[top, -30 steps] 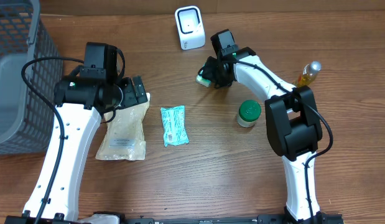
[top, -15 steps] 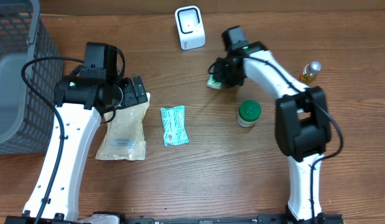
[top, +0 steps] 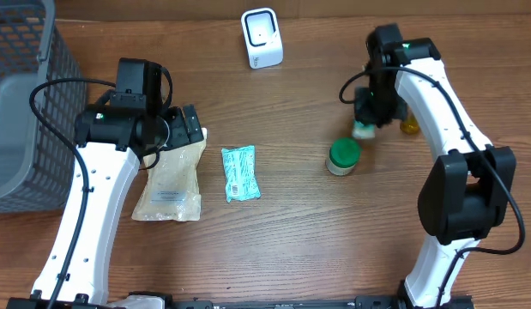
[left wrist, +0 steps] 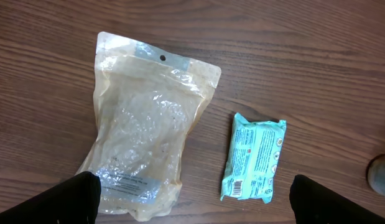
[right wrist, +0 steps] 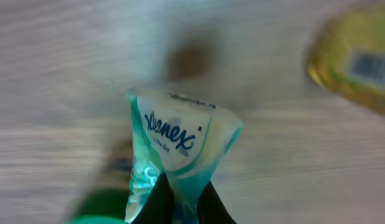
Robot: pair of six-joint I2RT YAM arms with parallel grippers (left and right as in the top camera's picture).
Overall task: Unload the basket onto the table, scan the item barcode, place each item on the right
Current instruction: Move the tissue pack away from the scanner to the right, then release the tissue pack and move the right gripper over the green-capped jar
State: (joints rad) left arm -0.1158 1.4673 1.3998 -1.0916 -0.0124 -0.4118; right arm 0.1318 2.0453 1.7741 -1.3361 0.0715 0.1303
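Kleenex tissue pack [right wrist: 180, 149] is off the table, at far right of the scene, pinched by the right gripper [right wrist: 180, 202]. The jaws are closed down tight on one thin end of the wrapper, and the rest of the pack sticks out past the fingertips. From overhead it hangs just beyond the green-lidded jar [top: 343, 156] and close beside the yellow bottle [right wrist: 354, 59], which the arm mostly hides. The white barcode scanner [top: 262, 38] stands at the far edge, well apart to the left. No barcode is visible on the face that shows, only the brand print, and the wrist view is blurred. The left gripper [top: 184, 129] is spread fully wide and holds nothing, hovering over the clear pouch [left wrist: 142, 143] with the teal wipes pack [left wrist: 253, 158] lying just right of it. Risks as judged: the hold is on soft film only, so the pack may slip or swivel. A low carry could clip the jar or tip the bottle. If the code faces away from the scanner window, it will not read.
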